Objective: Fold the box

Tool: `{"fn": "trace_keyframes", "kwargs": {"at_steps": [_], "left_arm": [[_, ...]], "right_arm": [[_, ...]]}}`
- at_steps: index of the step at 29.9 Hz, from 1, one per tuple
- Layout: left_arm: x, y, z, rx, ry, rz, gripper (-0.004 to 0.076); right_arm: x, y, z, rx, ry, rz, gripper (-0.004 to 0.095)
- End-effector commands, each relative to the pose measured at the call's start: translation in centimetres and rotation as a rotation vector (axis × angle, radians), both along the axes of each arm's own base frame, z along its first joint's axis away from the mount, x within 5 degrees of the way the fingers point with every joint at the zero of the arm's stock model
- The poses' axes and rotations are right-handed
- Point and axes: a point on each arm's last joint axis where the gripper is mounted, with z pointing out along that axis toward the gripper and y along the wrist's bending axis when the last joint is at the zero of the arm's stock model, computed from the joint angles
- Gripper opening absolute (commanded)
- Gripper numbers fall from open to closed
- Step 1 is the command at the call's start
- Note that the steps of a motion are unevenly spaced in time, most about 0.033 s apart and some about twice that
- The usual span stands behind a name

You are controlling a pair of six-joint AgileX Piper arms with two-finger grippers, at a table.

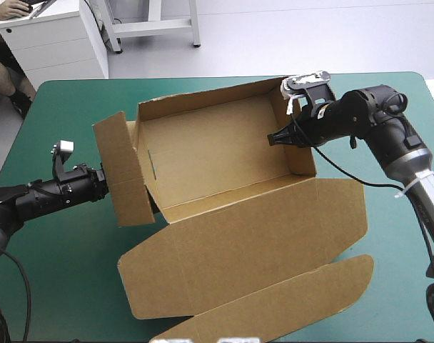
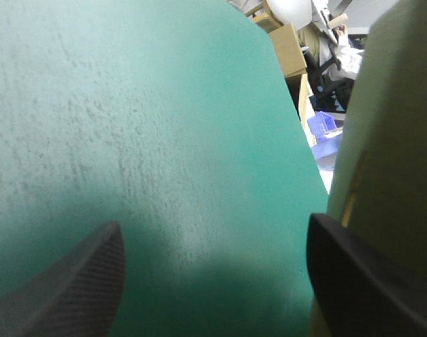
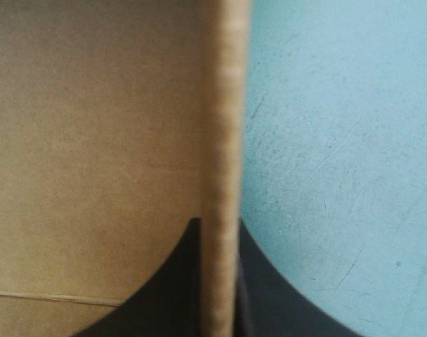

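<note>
The brown box stands in the middle of the table as an open tray with raised walls, and its lid lies flat toward the front edge. A loose side flap stands up at the box's left end. My left gripper is open beside that flap, with the board against one finger and nothing between the fingers. My right gripper is shut on the box's right wall, whose edge runs up between the fingers.
The lid's front flap reaches the table's front edge. Bare teal-green cover lies at the front left and along the right side. A white cabinet stands beyond the table's far left corner.
</note>
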Motion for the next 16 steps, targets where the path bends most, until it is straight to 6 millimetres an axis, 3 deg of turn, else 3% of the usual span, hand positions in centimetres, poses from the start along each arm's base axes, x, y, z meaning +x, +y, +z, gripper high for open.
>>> {"fn": "trace_keyframes", "kwargs": {"at_steps": [1, 16], "left_arm": [[-1.2, -1.2, 3.3, -0.095, -0.132, -0.086, 0.0514], [-4.5, -3.1, 8.3, -0.033, -0.335, -0.14, 0.0511]], "right_arm": [[-0.5, -0.3, 2.5, 0.064, -0.11, -0.018, -0.002], [0.0, -1.1, 2.5, 0.004, -0.147, -0.097, -0.002]]}}
